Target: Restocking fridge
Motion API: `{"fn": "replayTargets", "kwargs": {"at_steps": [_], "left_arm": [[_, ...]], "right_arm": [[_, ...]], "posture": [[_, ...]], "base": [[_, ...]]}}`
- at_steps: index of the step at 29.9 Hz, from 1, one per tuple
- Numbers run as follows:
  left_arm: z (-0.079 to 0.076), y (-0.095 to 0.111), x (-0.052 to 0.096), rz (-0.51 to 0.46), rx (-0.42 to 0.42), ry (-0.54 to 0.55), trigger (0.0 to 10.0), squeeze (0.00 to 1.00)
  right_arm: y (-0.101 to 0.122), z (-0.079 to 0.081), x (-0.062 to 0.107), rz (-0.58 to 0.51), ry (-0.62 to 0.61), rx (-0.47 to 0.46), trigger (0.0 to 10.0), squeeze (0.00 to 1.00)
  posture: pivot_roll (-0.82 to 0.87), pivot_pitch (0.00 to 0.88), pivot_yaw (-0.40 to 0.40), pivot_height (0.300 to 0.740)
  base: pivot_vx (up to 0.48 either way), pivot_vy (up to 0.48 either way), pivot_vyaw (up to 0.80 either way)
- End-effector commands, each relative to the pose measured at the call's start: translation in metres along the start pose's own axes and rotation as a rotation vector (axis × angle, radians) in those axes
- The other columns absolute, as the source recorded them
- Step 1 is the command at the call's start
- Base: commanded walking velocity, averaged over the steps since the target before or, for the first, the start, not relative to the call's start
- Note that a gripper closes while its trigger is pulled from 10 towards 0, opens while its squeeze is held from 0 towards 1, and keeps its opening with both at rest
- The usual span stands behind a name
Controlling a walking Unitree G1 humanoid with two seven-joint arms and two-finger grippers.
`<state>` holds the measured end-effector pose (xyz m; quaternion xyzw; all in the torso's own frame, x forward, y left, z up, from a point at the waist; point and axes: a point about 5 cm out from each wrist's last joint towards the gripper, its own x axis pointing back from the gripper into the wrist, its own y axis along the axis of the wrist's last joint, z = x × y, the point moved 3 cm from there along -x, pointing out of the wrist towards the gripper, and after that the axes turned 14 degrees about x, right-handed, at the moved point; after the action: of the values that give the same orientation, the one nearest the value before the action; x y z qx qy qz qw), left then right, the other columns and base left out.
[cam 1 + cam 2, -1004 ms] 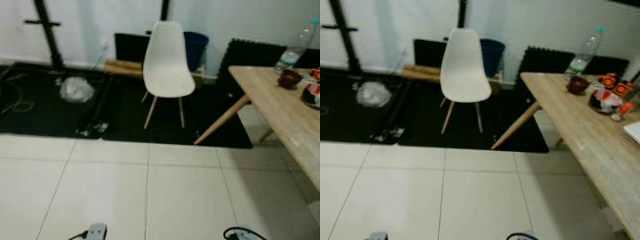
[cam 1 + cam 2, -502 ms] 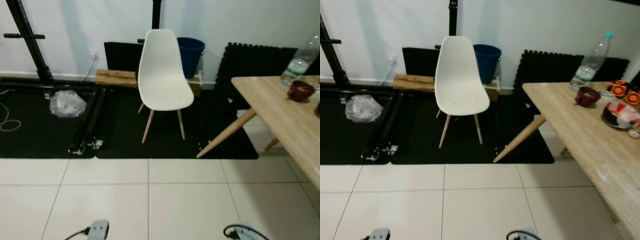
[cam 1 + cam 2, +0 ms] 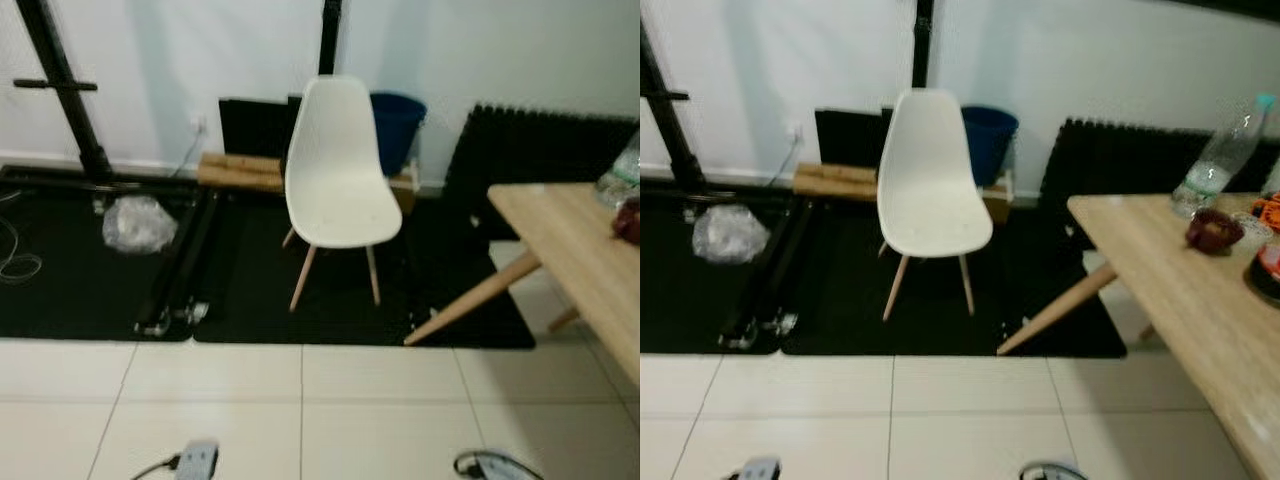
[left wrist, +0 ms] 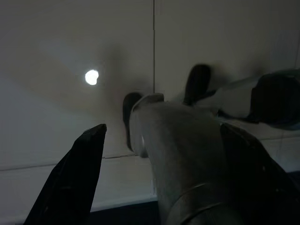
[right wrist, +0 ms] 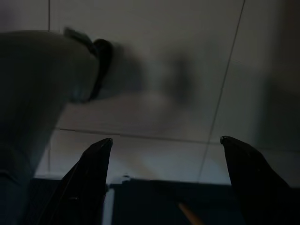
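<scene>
Far ahead of both hanging claws stands a white chair [image 3: 930, 180] on a black mat [image 3: 330, 300]. Left claw [image 4: 159, 140] and right claw [image 5: 164, 154] hang over pale floor tiles [image 5: 159, 70], fingers wide apart, holding nothing. Off toward the right claw's side, a bottle [image 3: 1218, 160] stands on the wooden bench [image 3: 1190, 300].

White chair [image 3: 930, 180], blue bin [image 3: 989, 135], black mat [image 3: 940, 290], pale wooden table [image 3: 1200, 300].

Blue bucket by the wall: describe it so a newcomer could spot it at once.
Start at the white chair on the black floor mat. Right behind its backrest, against the white wall, stands the blue bucket. It is the lone blue thing among black panels and wooden planks.
</scene>
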<state>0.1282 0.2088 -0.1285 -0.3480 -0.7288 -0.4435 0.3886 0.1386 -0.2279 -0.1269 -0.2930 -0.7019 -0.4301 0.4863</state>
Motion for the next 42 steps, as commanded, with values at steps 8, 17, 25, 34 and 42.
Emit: {"fn": "replayTargets", "kwargs": {"at_steps": [8,17,25,34,42], "left_arm": [[-0.0020,-0.0101,-0.0004,0.040,0.001,-0.005,10.0,0.00],[-0.0018,-0.0102,-0.0003,0.041,0.002,-0.004,10.0,0.00],[-0.0014,-0.0114,0.0000,0.044,0.002,-0.003,10.0,0.00],[-0.0018,-0.0124,0.0000,0.046,0.000,-0.005,10.0,0.00],[-0.0014,-0.0126,0.0000,0.043,0.005,0.000,10.0,0.00]], "right_arm": [[-0.0041,0.0004,0.0003,0.014,-0.006,-0.015,10.0,0.00],[-0.0029,0.0023,-0.0003,0.008,-0.012,-0.011,10.0,0.00],[-0.0084,-0.0023,0.0016,0.018,-0.009,-0.007,10.0,0.00],[-0.0103,-0.0044,0.0022,0.027,-0.011,-0.005,10.0,0.00],[-0.0041,0.0016,0.0000,0.022,-0.002,0.000,10.0,0.00]], "posture": [[0.08,0.008,-0.087,0.740],[0.08,0.008,-0.087,0.740],[0.08,0.011,-0.089,0.740],[0.08,0.007,-0.090,0.740],[0.08,0.010,-0.089,0.740]], "base": [[0.301,0.000,-0.76],[0.300,0.000,-0.29],[0.301,0.000,-0.20],[0.294,0.000,-0.70],[0.131,0.000,-0.72]]}}
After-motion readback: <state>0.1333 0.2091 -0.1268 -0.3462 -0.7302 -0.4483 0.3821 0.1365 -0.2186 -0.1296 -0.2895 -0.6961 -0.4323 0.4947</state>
